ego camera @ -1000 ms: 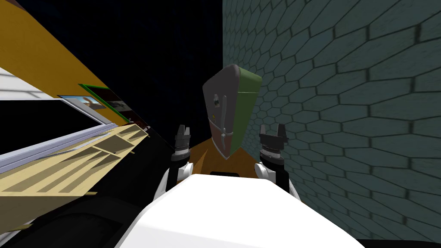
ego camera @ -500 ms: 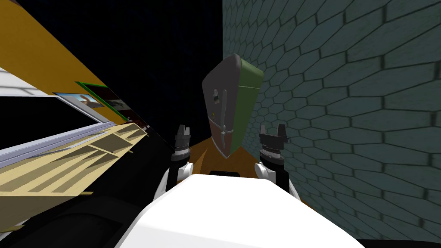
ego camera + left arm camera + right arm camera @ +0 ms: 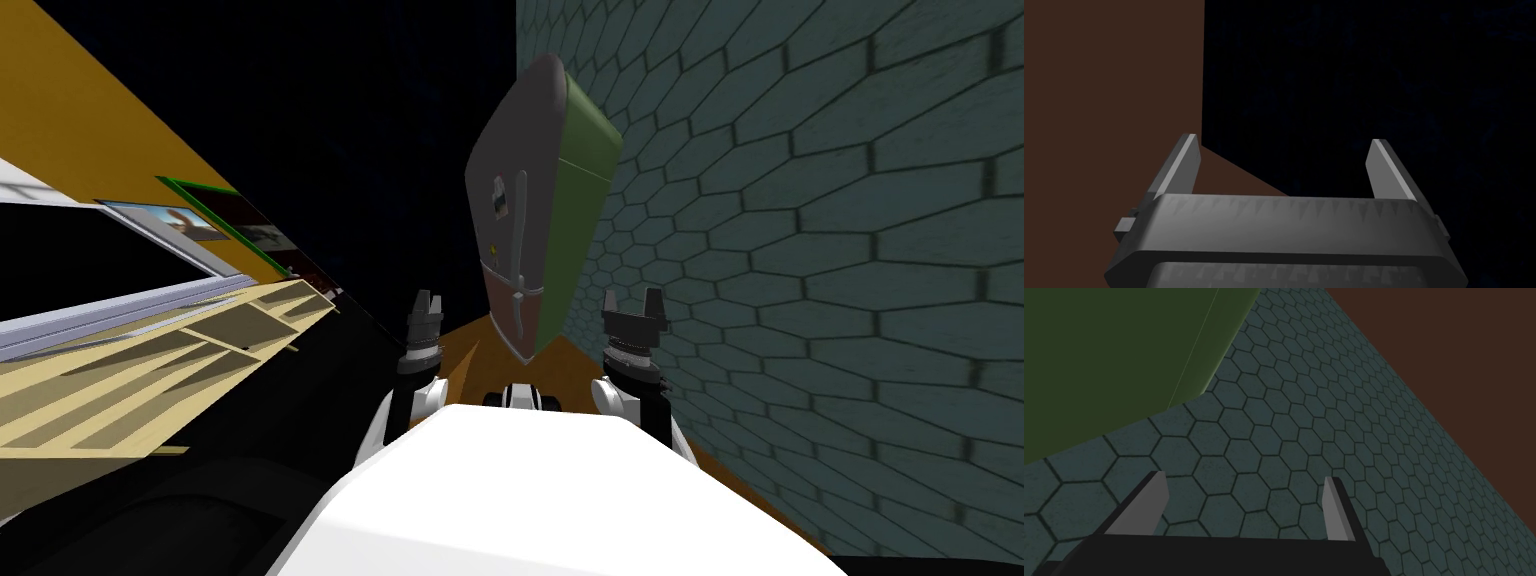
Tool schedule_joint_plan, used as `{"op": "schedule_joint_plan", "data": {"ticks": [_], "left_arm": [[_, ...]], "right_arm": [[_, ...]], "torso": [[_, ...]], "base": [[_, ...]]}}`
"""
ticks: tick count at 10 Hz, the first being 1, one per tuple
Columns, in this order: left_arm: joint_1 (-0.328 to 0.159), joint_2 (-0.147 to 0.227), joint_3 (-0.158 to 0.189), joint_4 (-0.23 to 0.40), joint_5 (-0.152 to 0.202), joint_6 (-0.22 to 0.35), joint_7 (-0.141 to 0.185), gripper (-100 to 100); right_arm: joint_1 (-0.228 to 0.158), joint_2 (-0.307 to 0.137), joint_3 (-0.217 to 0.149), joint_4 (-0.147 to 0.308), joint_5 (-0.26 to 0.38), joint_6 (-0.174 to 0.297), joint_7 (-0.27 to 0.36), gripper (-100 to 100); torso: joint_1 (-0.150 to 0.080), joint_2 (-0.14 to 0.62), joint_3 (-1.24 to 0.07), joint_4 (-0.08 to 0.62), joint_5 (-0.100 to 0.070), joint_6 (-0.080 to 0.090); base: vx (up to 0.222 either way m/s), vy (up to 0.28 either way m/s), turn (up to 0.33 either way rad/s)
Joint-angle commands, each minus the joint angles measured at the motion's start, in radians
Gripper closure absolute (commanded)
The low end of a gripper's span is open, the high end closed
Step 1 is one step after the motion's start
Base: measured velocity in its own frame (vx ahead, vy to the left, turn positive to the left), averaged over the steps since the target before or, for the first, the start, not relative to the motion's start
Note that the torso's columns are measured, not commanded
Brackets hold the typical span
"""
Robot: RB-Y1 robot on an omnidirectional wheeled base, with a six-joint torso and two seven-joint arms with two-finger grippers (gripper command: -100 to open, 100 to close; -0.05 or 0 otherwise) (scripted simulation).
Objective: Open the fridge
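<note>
The fridge (image 3: 530, 200) stands at 12 o'clock, beyond the two claws and between them, well apart from both. Its front is grey and its side is green. The green side, at 3 o'clock, is close to a wall (image 3: 800, 250) of grey-green six-sided tiles. On the front, a long handle (image 3: 520, 225) stands upright on the upper door and a short handle (image 3: 518, 312) is on the lower door. Both doors lie flat against the body, so the fridge is closed.

The left claw (image 3: 424, 303) is raised at about 11 o'clock. In the left wrist view its two fingers (image 3: 1186, 162) stand wide apart with nothing between them. Behind them are a flat brown surface (image 3: 1109, 100) and a black area (image 3: 1374, 75).

The right claw (image 3: 632, 303) is raised at about 1 o'clock. In the right wrist view its fingers (image 3: 1338, 508) are also spread open and empty. They point at the tiled wall, and the green side of the fridge is near them but not touching.

At 9 o'clock there is a pale wooden shelf (image 3: 200, 350), and above it hangs a picture (image 3: 215, 215) in a green frame. The floor (image 3: 465, 350) before the fridge is orange-brown.
</note>
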Motion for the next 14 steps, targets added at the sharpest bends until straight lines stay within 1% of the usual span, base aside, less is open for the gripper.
{"op": "schedule_joint_plan", "data": {"ticks": [1,3,4,5,8,10,14], "left_arm": [[-0.007,0.056,-0.003,0.017,-0.006,0.005,-0.001,-100],[-0.016,0.095,-0.009,0.042,-0.016,0.015,-0.003,-100],[-0.023,0.108,-0.014,0.061,-0.024,0.024,-0.005,-100],[-0.034,0.114,-0.022,0.092,-0.037,0.036,-0.008,-100],[-0.054,0.11,-0.037,0.147,-0.06,0.06,-0.013,-100],[-0.069,0.118,-0.047,0.188,-0.077,0.077,-0.016,-100],[-0.098,0.182,-0.068,0.269,-0.111,0.111,-0.023,-100]], "right_arm": [[0.0,0.0,0.0,0.0,0.0,0.0,0.0,0],[0.0,0.0,0.0,0.0,0.0,0.0,0.0,0],[0.0,0.0,0.0,0.0,0.0,0.0,0.0,0],[0.0,0.0,0.0,0.0,0.0,0.0,0.0,0],[0.0,0.0,0.0,0.0,0.0,0.0,0.0,0],[0.0,0.0,0.0,0.0,0.0,0.0,0.0,0],[0.0,0.0,0.0,0.0,0.0,0.0,0.0,0]], "torso": [[0.0,0.009,-0.02,0.01,0.0,0.0],[0.0,0.012,-0.025,0.013,0.0,0.0],[-0.001,0.012,-0.026,0.013,0.0,0.0],[-0.001,0.011,-0.026,0.013,0.0,0.0],[0.001,0.013,-0.025,0.014,0.0,0.0],[0.0,0.014,-0.024,0.014,0.0,0.0],[0.001,0.013,-0.025,0.014,0.0,0.0]], "base": [[0.023,-0.021,-0.035],[0.041,-0.032,-0.059],[0.081,-0.053,-0.099],[0.103,-0.081,-0.145],[0.104,-0.077,-0.108],[0.1,-0.067,-0.116],[0.095,-0.059,-0.096]]}}
